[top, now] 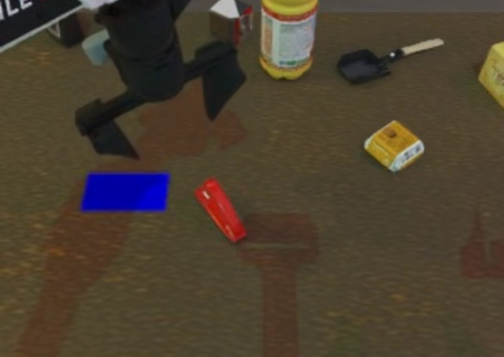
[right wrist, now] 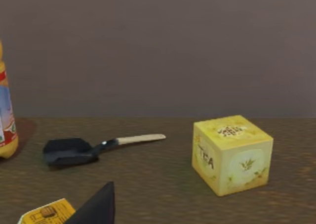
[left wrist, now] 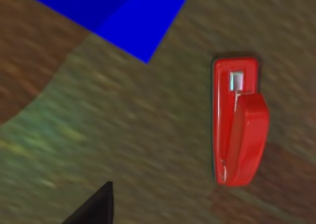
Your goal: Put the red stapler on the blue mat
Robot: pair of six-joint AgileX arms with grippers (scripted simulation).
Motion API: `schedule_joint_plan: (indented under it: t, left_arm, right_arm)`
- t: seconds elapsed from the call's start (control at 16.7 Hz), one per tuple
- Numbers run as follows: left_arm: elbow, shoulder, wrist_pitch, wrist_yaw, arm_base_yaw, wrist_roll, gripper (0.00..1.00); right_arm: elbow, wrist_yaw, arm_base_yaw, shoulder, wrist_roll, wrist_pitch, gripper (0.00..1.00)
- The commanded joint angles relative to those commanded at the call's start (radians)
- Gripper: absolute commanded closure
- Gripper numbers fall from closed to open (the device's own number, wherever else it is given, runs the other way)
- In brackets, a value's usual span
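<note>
The red stapler [top: 220,210] lies flat on the table just right of the blue mat [top: 126,191], not touching it. My left gripper [top: 161,109] hangs open above the table, behind both and nearer the mat, with nothing between its fingers. In the left wrist view the stapler [left wrist: 239,125] is seen from above with its white mark toward the mat [left wrist: 123,11], and one dark fingertip [left wrist: 96,206] shows at the edge. My right arm is outside the top view. Only one of its fingertips [right wrist: 98,206] shows in the right wrist view, low over the table.
At the back stand a red-and-white carton [top: 230,18], a tall yellow bottle [top: 289,26] and a black shovel with a pale handle [top: 366,64]. A small yellow box [top: 394,145] lies right of centre. A yellow tea box [right wrist: 231,154] sits at the right edge.
</note>
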Motion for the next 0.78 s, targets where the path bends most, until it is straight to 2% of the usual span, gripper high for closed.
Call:
schedule_joint_plan:
  t: [0.3, 0.78]
  left_arm:
    - [0.2, 0.191, -0.113, -0.001, -0.051, -0.105, 0.0]
    - [0.191, 0.202, -0.099, -0.001, -0.05, -0.107, 0.0]
  right_arm:
    - [0.0, 0.0, 0.0, 0.0, 0.0, 0.0, 0.0]
    - [0.0, 0.0, 0.0, 0.0, 0.0, 0.0, 0.0]
